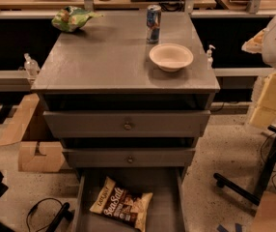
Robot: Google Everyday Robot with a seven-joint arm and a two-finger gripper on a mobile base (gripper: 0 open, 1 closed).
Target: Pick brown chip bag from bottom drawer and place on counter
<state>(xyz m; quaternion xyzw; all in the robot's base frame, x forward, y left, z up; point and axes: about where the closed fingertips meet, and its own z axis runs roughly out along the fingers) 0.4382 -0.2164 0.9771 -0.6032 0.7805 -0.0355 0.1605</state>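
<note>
The brown chip bag (122, 203), tan and dark brown with white "Sea Salt" lettering, lies flat in the open bottom drawer (166, 197), left of its middle. The two upper drawers with round knobs are shut. The grey counter (104, 57) tops the cabinet. My gripper (270, 100), pale yellow under a white arm housing, hangs at the right edge of the view. It is beside the cabinet at about counter height, well above and to the right of the bag, and holds nothing that shows.
On the counter stand a green snack bag (72, 18) at the back left, a can (153, 24) and a white bowl (171, 57) on the right. Cardboard pieces (36, 156) lie left of the cabinet. A black wheeled stand (254, 187) and cables sit on the floor to the right.
</note>
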